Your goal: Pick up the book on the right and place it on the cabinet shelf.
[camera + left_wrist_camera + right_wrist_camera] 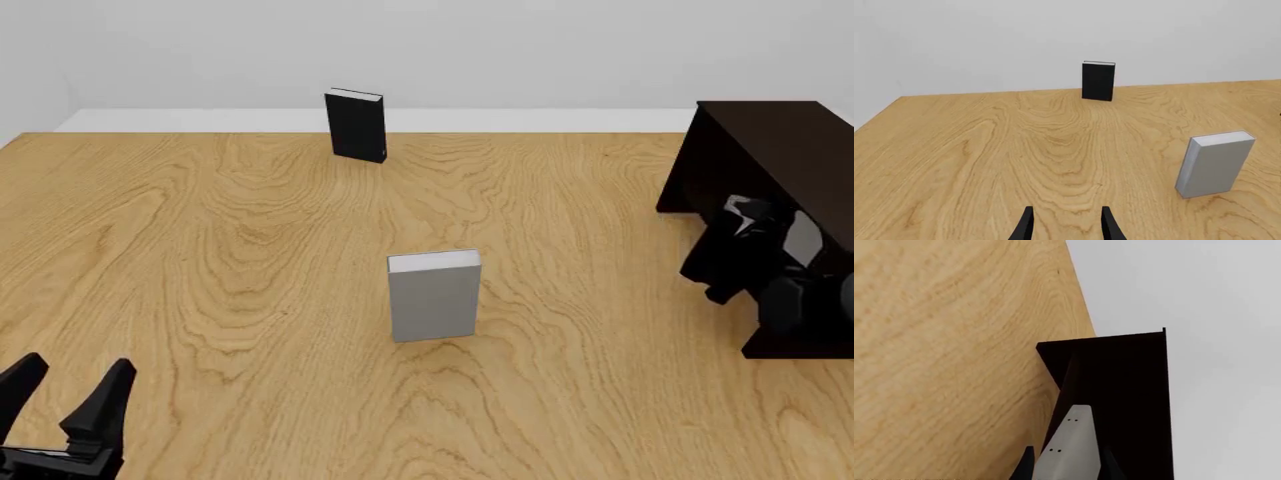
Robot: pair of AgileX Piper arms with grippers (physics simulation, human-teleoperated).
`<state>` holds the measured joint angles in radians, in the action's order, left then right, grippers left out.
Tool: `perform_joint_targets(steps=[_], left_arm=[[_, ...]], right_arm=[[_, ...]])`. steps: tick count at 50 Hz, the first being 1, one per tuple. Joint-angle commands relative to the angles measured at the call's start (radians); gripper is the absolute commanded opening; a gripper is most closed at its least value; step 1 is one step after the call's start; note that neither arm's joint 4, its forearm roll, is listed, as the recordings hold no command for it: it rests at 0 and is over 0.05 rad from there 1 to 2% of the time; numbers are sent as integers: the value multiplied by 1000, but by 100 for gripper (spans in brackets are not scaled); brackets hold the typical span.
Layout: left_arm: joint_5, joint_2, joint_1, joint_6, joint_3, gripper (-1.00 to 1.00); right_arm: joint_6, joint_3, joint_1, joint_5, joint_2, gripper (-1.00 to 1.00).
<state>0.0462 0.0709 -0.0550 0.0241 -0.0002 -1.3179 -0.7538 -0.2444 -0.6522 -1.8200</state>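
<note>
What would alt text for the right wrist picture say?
The right hand grips a light-grey book and points it into the dark brown cabinet, which stands on the wooden table against a plain pale background.

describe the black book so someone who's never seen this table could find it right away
Start at the light wooden table and look to its far edge, by the white wall. A small black hardcover book stands upright there, alone. The other free-standing book, the plain light-grey one, is mid-table and much nearer the arms.
</note>
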Motion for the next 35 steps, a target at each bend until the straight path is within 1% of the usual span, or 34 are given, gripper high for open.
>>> perform_joint_targets(steps=[1,4,9,11,13,15,17,20,22,24,35], left_arm=[[-9,8,1,0,0,100],[-6,5,-1,-1,0,100],[-11,11,-1,-2,0,100],[-14,14,-2,-2,0,100],[-14,14,-4,-1,0,100],[-15,15,-3,-1,0,100],[-17,16,-3,-2,0,100],[-13,12,-2,-1,0,100],[-10,9,-3,0,0,100],[-7,5,-3,0,0,100],[-9,5,-5,-2,0,100]], right_arm=[[-4,34,-55,-6,-8,100],[1,36,-57,-3,-4,100],[-9,45,-59,-8,-4,100],[2,43,-56,-3,3,100],[-15,52,-61,-10,0,100],[-3,48,-59,-1,6,100],[-13,57,-62,-10,5,100],[-3,57,-60,-1,9,100],[-15,66,-65,-12,7,100],[-4,64,-70,-4,12,100],[-9,95,-78,-24,16,100]])
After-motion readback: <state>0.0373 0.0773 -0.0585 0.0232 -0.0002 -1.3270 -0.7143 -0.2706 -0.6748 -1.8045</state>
